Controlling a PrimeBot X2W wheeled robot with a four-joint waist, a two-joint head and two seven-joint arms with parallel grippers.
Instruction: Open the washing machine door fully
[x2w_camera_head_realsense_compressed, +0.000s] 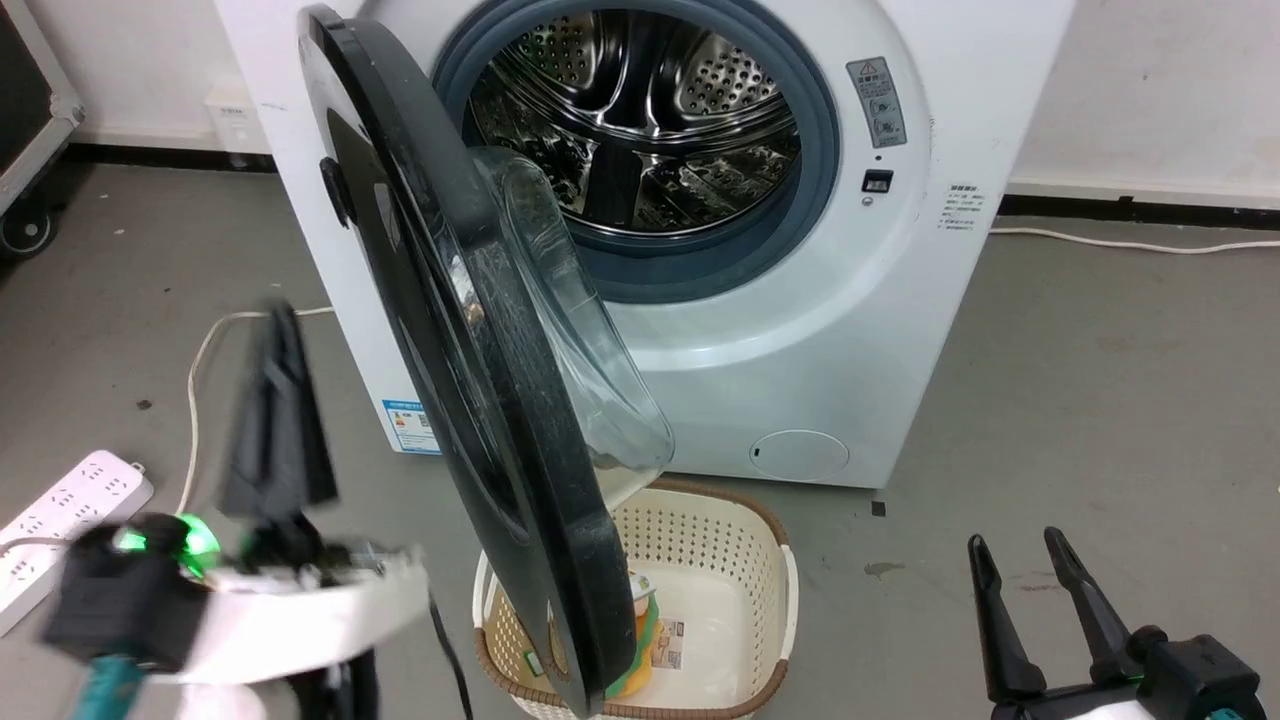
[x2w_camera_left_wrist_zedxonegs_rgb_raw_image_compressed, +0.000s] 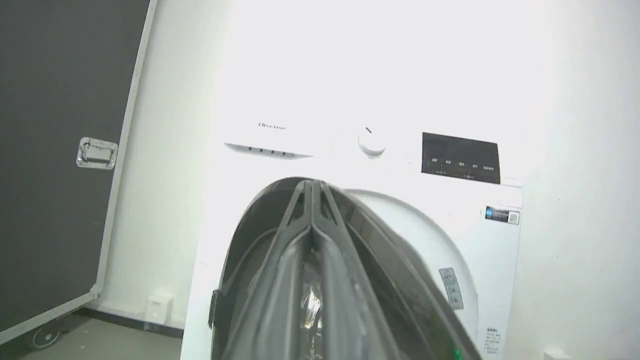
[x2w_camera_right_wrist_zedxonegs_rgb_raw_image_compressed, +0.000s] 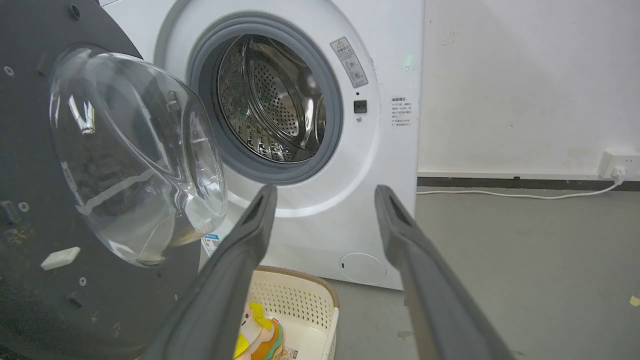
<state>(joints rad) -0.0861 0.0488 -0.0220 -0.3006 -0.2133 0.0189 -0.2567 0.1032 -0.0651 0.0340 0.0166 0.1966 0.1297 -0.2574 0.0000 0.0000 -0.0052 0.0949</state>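
Head view, 8 o'clock: left gripper (x2w_camera_head_realsense_compressed: 281, 322) blurred, fingers pressed flat together, gripping nothing. It sits off the door's outer face, not touching. Left wrist view agrees: fingers (x2w_camera_left_wrist_zedxonegs_rgb_raw_image_compressed: 300, 240) closed to one blade, aimed at the door's top edge.

Floor at 8 o'clock: white power strip (x2w_camera_head_realsense_compressed: 70, 505) plus a pale cable (x2w_camera_head_realsense_compressed: 196, 380). Low, probably no obstacle to the swing.

Centre: washing machine door (x2w_camera_head_realsense_compressed: 455, 340) unlatched and swung out, hinged on the machine's 9 o'clock side. It stands roughly square to the front, edge-on to the head camera, glass bowl (x2w_camera_head_realsense_compressed: 575, 340) facing 3 o'clock. Steel drum (x2w_camera_head_realsense_compressed: 640, 110) fully exposed at 12.

Progress, my read: past halfway, not fully open. Left to do: push the door further round toward 9 o'clock.

In the way: the left gripper itself is on the outer side, inside the swing path. Laundry basket (x2w_camera_head_realsense_compressed: 772, 535) at 6 o'clock sits under the door's bottom edge with a yellow toy (x2w_camera_head_realsense_compressed: 640, 645) inside; clearance unclear.

Service flap (x2w_camera_head_realsense_compressed: 800, 455) at 5 o'clock, untouched.

Right gripper (x2w_camera_head_realsense_compressed: 1015, 548) at 4 o'clock, fingers spread wide, empty, well apart from the door.
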